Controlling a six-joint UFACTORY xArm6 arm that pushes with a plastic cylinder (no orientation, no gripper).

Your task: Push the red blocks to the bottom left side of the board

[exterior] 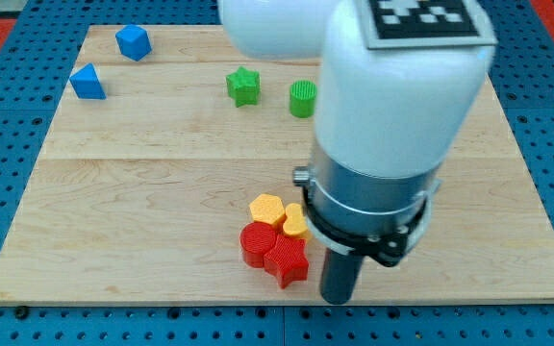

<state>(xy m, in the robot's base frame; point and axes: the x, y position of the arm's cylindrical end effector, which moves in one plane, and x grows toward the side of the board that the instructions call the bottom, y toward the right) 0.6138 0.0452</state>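
Two red blocks sit touching near the board's bottom middle: a round red block (pixel 254 242) and a red star block (pixel 288 261) just right of it. My tip (pixel 338 298) is at the rod's lower end, just right of and slightly below the red star, close to it; I cannot tell whether it touches. A yellow hexagon block (pixel 267 208) and a second yellow block (pixel 296 223) rest against the reds from above.
A green star block (pixel 243 86) and a green round block (pixel 302 98) lie at the top middle. Two blue blocks (pixel 133 41) (pixel 88 83) lie at the top left. The arm's white body (pixel 392 86) hides the board's upper right.
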